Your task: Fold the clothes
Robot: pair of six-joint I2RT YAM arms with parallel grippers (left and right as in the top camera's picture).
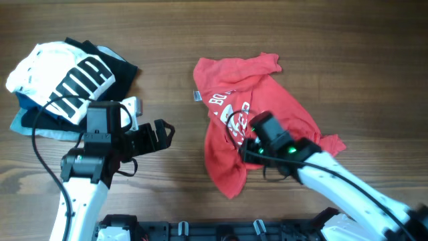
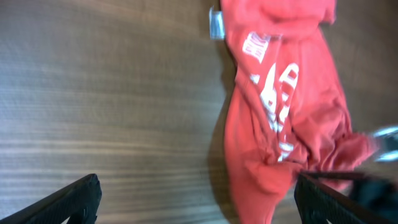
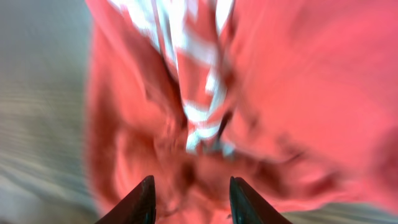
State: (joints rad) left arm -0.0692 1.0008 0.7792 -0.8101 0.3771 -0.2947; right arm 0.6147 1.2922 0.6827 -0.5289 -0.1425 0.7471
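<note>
1. The red T-shirt (image 1: 257, 127) lies crumpled on the wooden table (image 1: 167, 40). Its white lettering (image 1: 227, 107) is creased into the folds, and a small neck tag (image 1: 198, 96) sticks out at its upper-left edge in the overhead view
2. The right gripper (image 3: 189, 198) hangs directly over the shirt's lower middle. Its fingers are parted by a modest gap with nothing pinched between them, and blurred red cloth fills its wrist view
3. The left gripper (image 1: 162, 134) sits just off the shirt's left side, above bare wood. Its jaws are spread wide and empty, and they point toward the shirt
4. Nothing is folded yet, so I judge the step in hand to be spreading the shirt flat
5. To do that well, each gripper should take a single layer at an edge, such as the hem or a shoulder. Pinching the central heap would likely lift everything as one lump. The two grips should sit well apart and pull outward, low over the wood, until the lettering lies smooth
6. Well to the shirt's left is a pile of other clothes: a white striped garment (image 1: 60, 73) on black (image 1: 120, 67) and light blue (image 1: 20, 122) ones. Leave them be
</note>
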